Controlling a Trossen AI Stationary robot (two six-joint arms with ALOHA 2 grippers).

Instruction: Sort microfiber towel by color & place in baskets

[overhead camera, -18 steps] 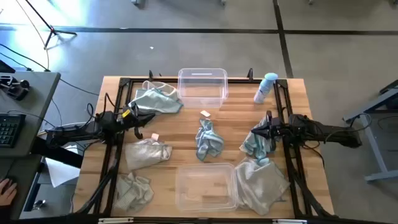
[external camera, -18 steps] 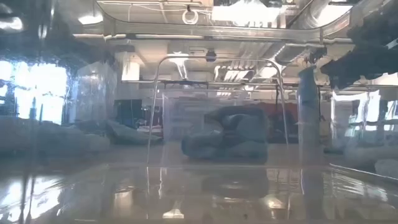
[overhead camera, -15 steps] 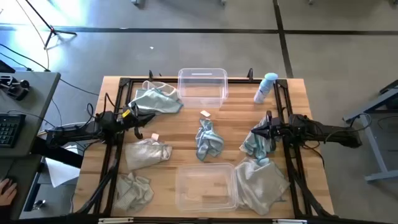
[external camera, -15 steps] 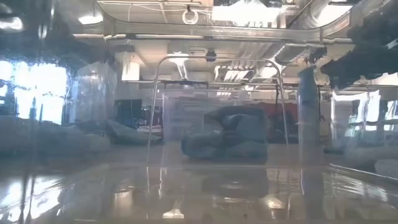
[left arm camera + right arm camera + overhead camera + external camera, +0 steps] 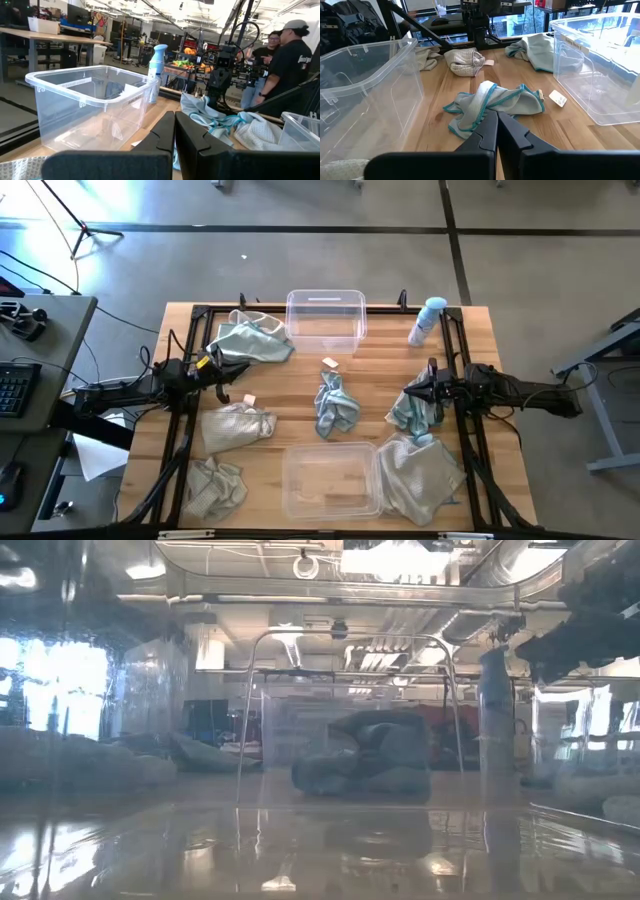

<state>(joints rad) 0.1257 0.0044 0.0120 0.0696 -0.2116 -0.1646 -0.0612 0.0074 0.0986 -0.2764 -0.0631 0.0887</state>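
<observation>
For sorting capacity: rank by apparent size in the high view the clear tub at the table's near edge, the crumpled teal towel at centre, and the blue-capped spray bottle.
1. Clear plastic tub
2. Teal towel
3. Spray bottle

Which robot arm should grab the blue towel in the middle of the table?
Probably the right. Its end effector sits nearer the middle towel; the left end effector is farther, beside other towels.

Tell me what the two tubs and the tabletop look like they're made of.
The far tub and near tub look like clear, glossy plastic: the wood shows through their walls. The tabletop looks like light wooden planks with a smooth finish, showing parallel strips and grain; whether it is solid wood cannot be told.
</observation>
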